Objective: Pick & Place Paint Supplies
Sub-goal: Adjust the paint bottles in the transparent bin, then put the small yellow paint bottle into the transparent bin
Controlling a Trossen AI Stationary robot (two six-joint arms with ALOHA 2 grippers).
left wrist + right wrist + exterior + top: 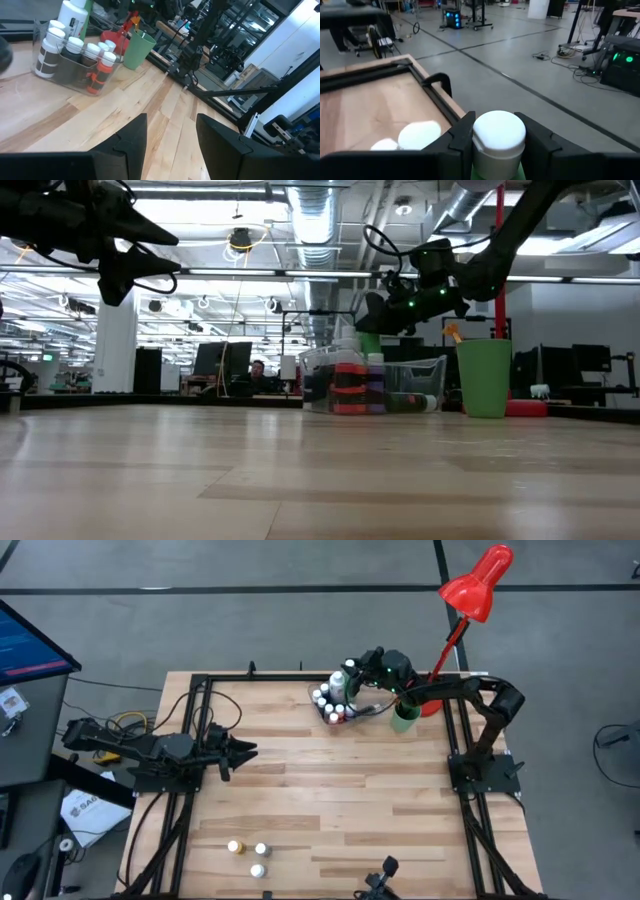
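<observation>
Nearest the front edge of the worktop, three tiny white-capped bottles are standing in a loose cluster, well apart from everything else. Farther in, at the left side, the left tool is hovering above the wood with its fingers spread and nothing between them. Toward the far edge, the clear plastic tray is holding a crowd of small capped bottles in brown, red and orange, with a taller white bottle rising among them. Above that tray, the right tool is gripping a tall green bottle by the neck under its white cap, its lower part down inside the tray. Just beside the tray, the green cup is standing upright, next to a red lamp.
</observation>
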